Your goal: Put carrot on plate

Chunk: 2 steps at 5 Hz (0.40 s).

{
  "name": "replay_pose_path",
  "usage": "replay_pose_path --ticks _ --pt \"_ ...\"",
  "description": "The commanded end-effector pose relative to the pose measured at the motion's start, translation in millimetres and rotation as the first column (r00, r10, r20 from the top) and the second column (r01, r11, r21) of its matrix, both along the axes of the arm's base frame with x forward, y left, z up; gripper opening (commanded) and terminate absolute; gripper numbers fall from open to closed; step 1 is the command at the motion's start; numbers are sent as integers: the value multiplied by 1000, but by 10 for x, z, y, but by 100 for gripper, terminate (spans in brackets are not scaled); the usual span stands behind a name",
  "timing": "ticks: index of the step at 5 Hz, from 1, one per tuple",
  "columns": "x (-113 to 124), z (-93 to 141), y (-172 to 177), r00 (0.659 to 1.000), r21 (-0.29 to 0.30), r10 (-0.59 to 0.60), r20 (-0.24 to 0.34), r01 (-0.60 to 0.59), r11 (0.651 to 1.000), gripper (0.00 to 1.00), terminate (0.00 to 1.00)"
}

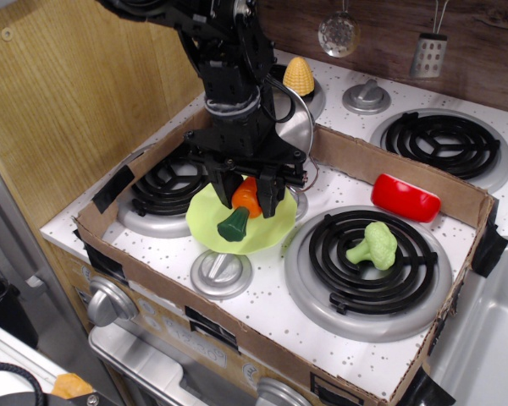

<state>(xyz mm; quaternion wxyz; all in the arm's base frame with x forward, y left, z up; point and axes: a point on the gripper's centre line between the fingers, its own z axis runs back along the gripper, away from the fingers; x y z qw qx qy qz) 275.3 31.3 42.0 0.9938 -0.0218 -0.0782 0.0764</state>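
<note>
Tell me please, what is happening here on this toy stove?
A black robot arm is holding a toy carrot in its gripper, right over the light green plate. The carrot's green stem end points down toward the plate, and the gripper is closed on the orange part, so the carrot is not released yet. Nearby, a toy broccoli sits on the front right burner, a red block lies beside the cardboard wall, and a steel pan stands behind the arm.
</note>
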Motion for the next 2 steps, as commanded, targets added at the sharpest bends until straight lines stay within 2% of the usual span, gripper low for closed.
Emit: replay_pose_path --ticks 1,2 --pt "119 51 -67 999 -34 14 34 -13 999 0 0" --pt "168 39 -97 999 -41 23 42 -21 999 100 0"
